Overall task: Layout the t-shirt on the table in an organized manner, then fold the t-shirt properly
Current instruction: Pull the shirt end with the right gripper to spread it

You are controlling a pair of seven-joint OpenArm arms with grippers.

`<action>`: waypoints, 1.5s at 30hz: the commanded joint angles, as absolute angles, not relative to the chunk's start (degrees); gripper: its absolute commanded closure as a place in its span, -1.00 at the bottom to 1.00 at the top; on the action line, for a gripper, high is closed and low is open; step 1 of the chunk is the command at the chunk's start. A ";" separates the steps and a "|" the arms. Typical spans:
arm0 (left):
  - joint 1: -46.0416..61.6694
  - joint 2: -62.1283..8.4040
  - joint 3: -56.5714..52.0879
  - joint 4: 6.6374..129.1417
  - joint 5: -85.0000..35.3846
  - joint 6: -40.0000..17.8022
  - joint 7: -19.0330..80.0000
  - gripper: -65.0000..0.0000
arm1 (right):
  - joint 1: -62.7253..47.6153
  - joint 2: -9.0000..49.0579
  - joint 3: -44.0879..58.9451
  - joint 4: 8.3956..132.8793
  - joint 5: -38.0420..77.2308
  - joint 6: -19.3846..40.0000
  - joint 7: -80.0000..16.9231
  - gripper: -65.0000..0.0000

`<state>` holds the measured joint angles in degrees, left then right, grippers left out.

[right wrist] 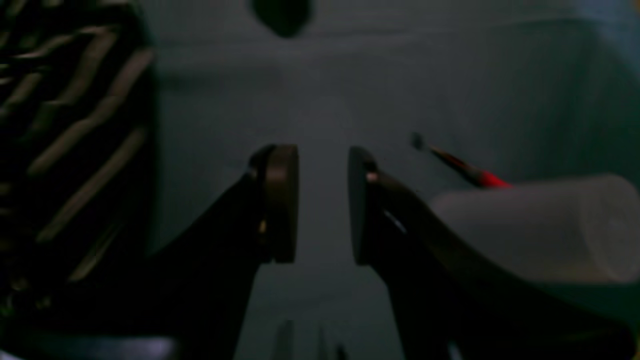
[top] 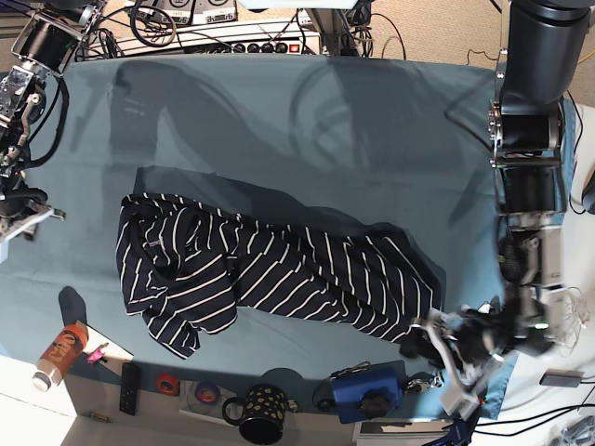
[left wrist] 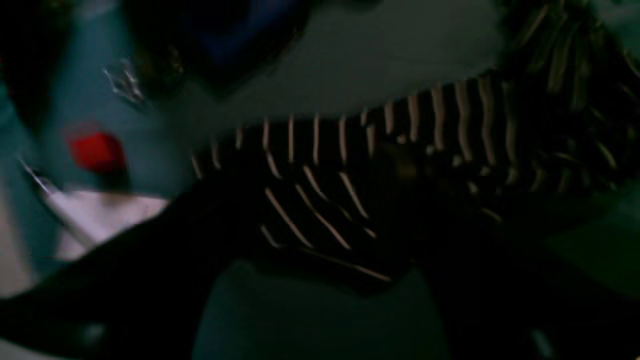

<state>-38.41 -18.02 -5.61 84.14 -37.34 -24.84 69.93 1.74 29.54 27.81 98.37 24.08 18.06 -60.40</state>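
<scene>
Base view: mug (top: 260, 412) and blue box (top: 367, 394) sit below t-shirt (top: 270, 269).

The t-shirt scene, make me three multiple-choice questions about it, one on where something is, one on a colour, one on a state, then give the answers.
1. Where does the mug stand?
A. near edge of the table, below the t-shirt
B. on the t-shirt
C. far edge by the cables

2. What colour are the t-shirt's stripes?
A. red
B. white
C. yellow

3. How does the t-shirt lie?
A. neatly folded in a square
B. hanging off the table
C. rumpled and spread across the table, not folded

Answers:
1 A, the base view shows it on the near ledge.
2 B, thin white lines on dark fabric.
3 C, it sprawls creased, with the right gripper open and empty beside it.
</scene>
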 commanded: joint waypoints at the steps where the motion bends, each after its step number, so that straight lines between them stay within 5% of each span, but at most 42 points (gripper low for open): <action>1: -39.07 -18.63 -7.25 87.15 -37.74 -24.77 69.49 0.13 | 2.55 30.94 28.18 99.26 26.00 19.94 -59.64 0.46; 6: -30.04 -18.74 -13.39 94.00 -37.82 -24.71 70.28 0.16 | 2.55 30.94 28.18 99.26 33.19 26.55 -62.19 0.46; 22: 17.15 -18.74 -48.14 127.87 -40.77 -25.61 66.50 0.16 | 2.55 28.64 26.44 99.26 34.76 27.33 -65.93 0.46; 27: 21.23 -18.74 -57.25 128.27 -40.77 -25.58 65.30 0.16 | 2.57 23.90 16.67 99.26 33.17 28.25 -65.49 0.30; 33: 22.11 -18.74 -62.78 128.27 -40.84 -25.56 64.97 0.16 | 3.55 19.07 4.43 99.26 18.46 24.86 -57.41 0.30; 45: 22.06 -18.72 -63.18 128.27 -43.77 -25.61 64.42 0.16 | 6.66 15.73 1.83 99.26 13.37 18.37 -60.97 0.31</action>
